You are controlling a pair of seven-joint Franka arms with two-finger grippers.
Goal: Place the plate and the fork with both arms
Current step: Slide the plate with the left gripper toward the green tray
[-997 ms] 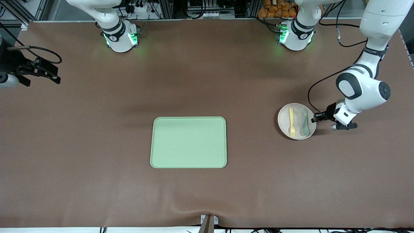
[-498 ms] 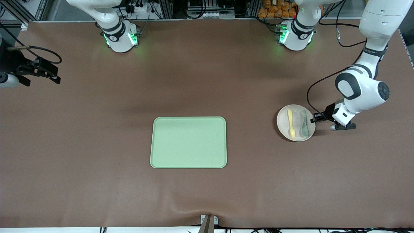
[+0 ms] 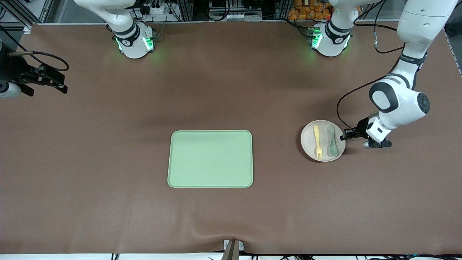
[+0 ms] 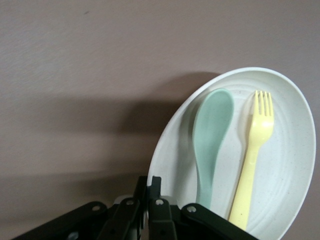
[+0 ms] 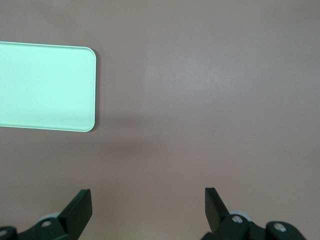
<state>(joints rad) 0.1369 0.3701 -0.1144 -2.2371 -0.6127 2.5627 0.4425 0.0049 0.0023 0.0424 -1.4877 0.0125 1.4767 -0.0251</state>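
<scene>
Plate [image 3: 307, 143], small, round and off-white, sits toward the left arm's end of my brown bench [image 3: 231, 90], carrying a pale yellow plastic fork [image 3: 317, 141] beside a grey-green spoon [image 3: 332, 141]. My left pincer [image 3: 343, 137] is clamped on its rim. My right pincer [image 5: 148, 206] waits, fingers spread wide, holding nothing, high above the bench, well away from the light-green rectangular tray [image 3: 210, 159].

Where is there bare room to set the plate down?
The whole tray is bare, as is the tabletop between tray and plate. Crowded: the plate carries fork and spoon, with the left tool shut on its rim.
</scene>
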